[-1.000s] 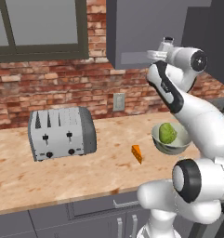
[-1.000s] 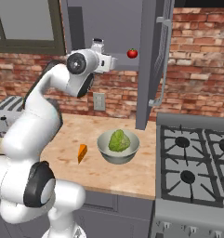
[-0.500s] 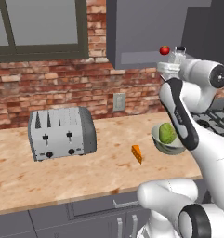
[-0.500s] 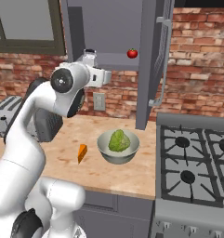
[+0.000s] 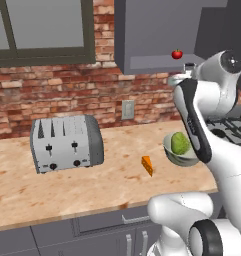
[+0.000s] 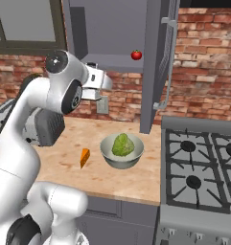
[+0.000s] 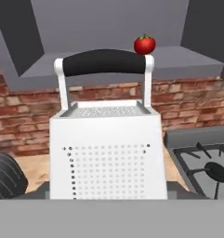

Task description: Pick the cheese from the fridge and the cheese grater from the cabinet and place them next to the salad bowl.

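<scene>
Carrying the grater [image 7: 108, 148] clamped in the end effector [image 6: 105, 82], keep it upright. Lower it beside the bowl [image 6: 121, 152], clear of the cheese [image 6: 85, 157].

Arm raised high, gripper [image 6: 103, 85] clamped on the cheese grater [image 7: 108, 153]

And there's the white arm [image 5: 194, 125] reared up tall from the base, elbow folded sharply. In the right base view the upper link climbs to a big round joint at the top, then the forearm doubles back down while the wrist juts out sideways, level, towards the right of the picture. In the left base view the gripper [image 5: 184, 76] sits up at shoulder height, poking out to the left of the round wrist joint. The jaws stand part-way apart with the grater gripped between them, upright, handle on top, right up against the hand camera and hiding the fingertips.
</scene>
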Controlling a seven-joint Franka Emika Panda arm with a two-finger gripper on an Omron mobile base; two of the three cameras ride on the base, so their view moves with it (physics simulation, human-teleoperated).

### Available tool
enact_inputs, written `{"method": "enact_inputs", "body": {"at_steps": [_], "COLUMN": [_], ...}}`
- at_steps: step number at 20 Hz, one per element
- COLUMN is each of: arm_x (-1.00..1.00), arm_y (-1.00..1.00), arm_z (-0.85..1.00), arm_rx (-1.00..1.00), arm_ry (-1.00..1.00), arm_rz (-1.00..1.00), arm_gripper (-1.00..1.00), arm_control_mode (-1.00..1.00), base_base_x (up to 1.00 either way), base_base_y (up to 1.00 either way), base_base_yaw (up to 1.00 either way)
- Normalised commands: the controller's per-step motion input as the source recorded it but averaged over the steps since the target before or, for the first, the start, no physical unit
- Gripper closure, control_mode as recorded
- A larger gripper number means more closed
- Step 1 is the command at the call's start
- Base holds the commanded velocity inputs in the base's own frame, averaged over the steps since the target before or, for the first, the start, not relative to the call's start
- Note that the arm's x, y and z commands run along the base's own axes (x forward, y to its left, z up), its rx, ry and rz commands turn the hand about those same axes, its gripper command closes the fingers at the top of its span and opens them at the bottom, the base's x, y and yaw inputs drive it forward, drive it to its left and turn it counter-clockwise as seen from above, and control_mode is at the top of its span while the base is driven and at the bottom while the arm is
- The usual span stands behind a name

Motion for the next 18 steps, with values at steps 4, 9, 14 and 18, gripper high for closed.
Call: {"method": "enact_inputs", "body": {"at_steps": [4,9,14,18], "arm_x": [-0.65,-0.78,-0.56,-0.43], "arm_y": [0.00,0.00,0.00,0.07], "arm_z": [0.06,0.00,0.00,-0.02], "arm_rx": [0.00,0.00,0.00,0.00], "arm_ry": [0.10,-0.26,-0.23,-0.03], "arm_rz": [0.00,0.01,0.04,0.15], "arm_gripper": [1.00,1.00,1.00,1.00], "arm_control_mode": [-1.00,-1.00,-1.00,-1.00], "base_base_x": [0.00,0.00,0.00,0.00], "base_base_y": [0.00,0.00,0.00,0.00], "base_base_yaw": [0.00,0.00,0.00,0.00]}}
